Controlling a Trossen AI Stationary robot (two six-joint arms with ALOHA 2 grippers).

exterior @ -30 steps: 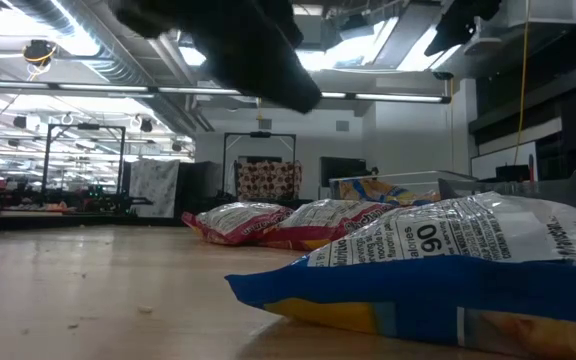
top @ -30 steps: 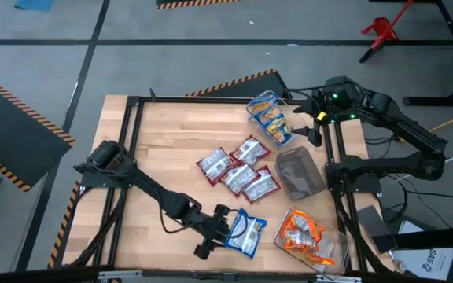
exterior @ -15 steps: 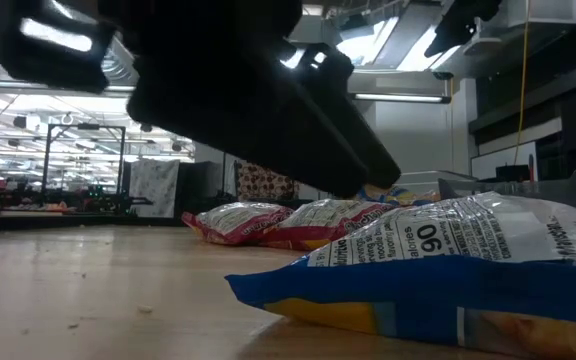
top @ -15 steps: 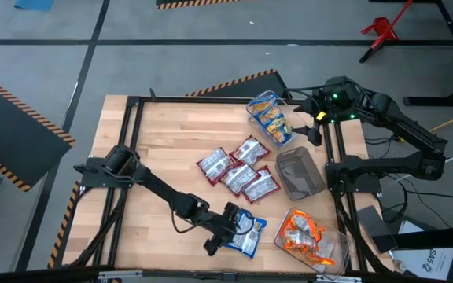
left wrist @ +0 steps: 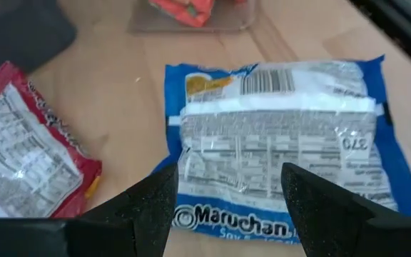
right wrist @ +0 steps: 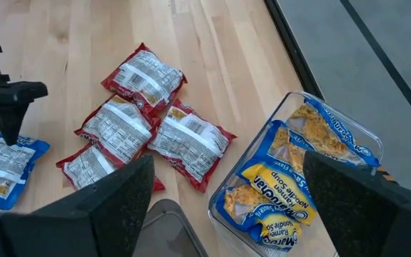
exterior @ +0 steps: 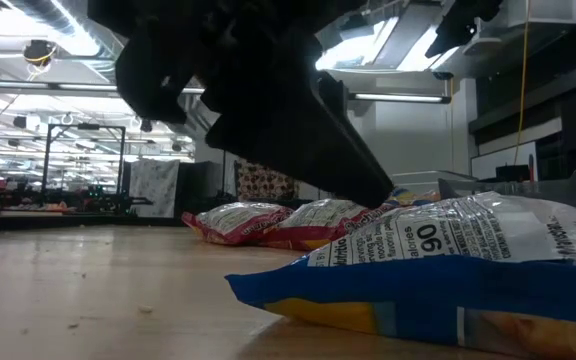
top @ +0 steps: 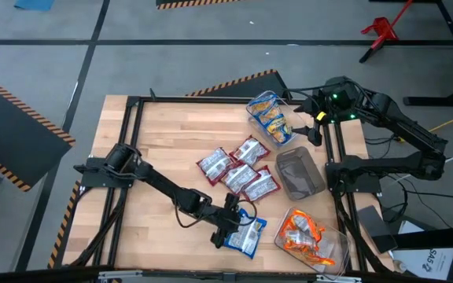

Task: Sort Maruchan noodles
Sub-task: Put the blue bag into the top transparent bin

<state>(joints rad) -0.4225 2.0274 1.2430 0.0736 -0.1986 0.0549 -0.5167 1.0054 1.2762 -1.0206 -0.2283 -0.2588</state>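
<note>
Left gripper (top: 233, 224): low over the near middle of the light wooden table (top: 163, 141), fingers (left wrist: 138, 207) spread wide above the blue and yellow flat plastic Maruchan packet (left wrist: 284, 164); whether the tips touch it is hard to tell.
Blue packet: lies flat on the table near the front edge, barcode side up, nothing gripped around it.
Red and white shiny packets (top: 238, 171): four in a loose cluster mid-table, just beyond the left gripper.
Clear rectangular tub, far right (right wrist: 366, 146): holds blue and yellow packets.
Clear tub, near right (top: 338, 236): holds orange packets (top: 303, 234).
Dark grey tub (top: 299, 174): between the two clear tubs.
Right gripper (top: 314, 130): waits at the far right beside the far tub, fingers (right wrist: 113, 196) wide apart, holding nothing.
</note>
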